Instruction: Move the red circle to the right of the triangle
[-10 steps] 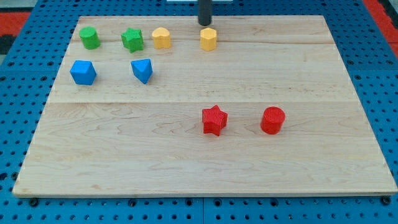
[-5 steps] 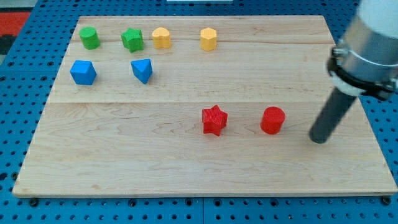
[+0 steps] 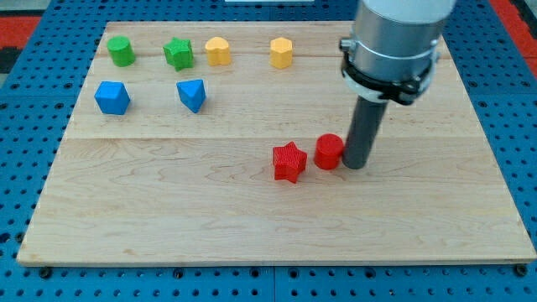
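The red circle lies near the board's middle, just right of the red star and close to it. My tip stands against the red circle's right side, touching it. The blue triangle lies up and to the left, well away from the red circle. The rod and the arm's grey body rise above the tip toward the view's top.
A blue cube-like block lies left of the triangle. Along the top edge lie a green cylinder, a green star, a yellow round block and a yellow hexagon. The wooden board sits on a blue pegboard.
My tip swept from the top of the board to the red circle's right, then pushed it left. The red circle slid left, close to the red star.
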You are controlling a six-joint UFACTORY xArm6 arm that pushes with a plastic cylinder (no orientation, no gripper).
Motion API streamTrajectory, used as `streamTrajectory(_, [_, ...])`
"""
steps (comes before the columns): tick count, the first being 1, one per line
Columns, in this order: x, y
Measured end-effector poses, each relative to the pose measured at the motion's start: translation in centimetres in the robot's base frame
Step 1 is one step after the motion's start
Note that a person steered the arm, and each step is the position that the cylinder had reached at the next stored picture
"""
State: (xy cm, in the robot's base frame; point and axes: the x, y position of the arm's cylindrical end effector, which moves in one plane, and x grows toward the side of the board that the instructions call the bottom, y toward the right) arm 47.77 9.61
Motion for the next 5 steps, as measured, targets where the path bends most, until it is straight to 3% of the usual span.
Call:
streamTrajectory(2, [-6.4, -4.8])
streamTrajectory(3, [-2.6, -3.5])
streamTrajectory(4, [-0.3, -8.4])
streamTrajectory(5, [-3.1, -11.9])
